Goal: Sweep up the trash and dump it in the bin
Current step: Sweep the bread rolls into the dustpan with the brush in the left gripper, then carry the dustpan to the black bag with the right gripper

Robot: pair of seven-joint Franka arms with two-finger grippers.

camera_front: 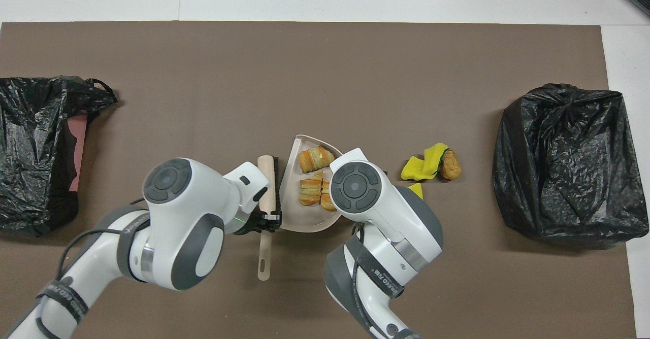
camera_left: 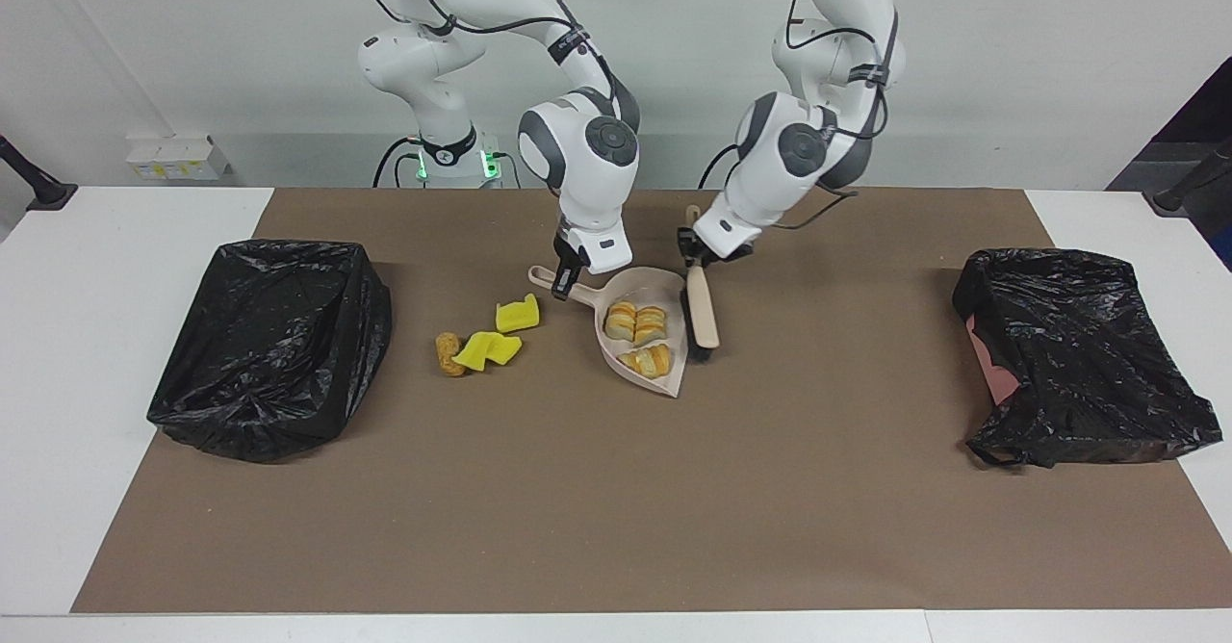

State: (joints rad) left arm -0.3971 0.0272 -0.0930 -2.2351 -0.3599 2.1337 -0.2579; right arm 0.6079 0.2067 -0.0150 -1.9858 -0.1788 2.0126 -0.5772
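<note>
A: Report the containers.

B: A beige dustpan (camera_left: 647, 335) lies mid-tabletop (camera_left: 616, 489) on the brown mat (camera_left: 616, 508). Three bread chunks (camera_left: 637, 333) lie inside it, two side by side, one nearer the open lip. Two bins lined with black bags stand at the ends: one bin (camera_left: 272, 345) toward the right arm's end, the other bin (camera_left: 1078, 354) toward the left arm's end, with a pink wall showing under its liner. The contents of both are hidden by the plastic.

A: Trash outside the dustpan?

B: Yellow pieces (camera_left: 500, 333) and one brown lump (camera_left: 449, 353) lie on the mat between the dustpan and the bin at the right arm's end. The lump touches a yellow piece.

A: Right gripper?

B: The right gripper (camera_left: 570, 272) sits at the dustpan handle (camera_left: 561, 286), its fingers clamped on it.

A: Left gripper?

B: The left gripper (camera_left: 695, 256) has its fingers clenched on the brush (camera_left: 701, 308) by its handle. The brush lies along the dustpan's open lip, just beside it toward the left arm's end, bristles facing the chunks. Whether it touches the lip cannot be told.
</note>
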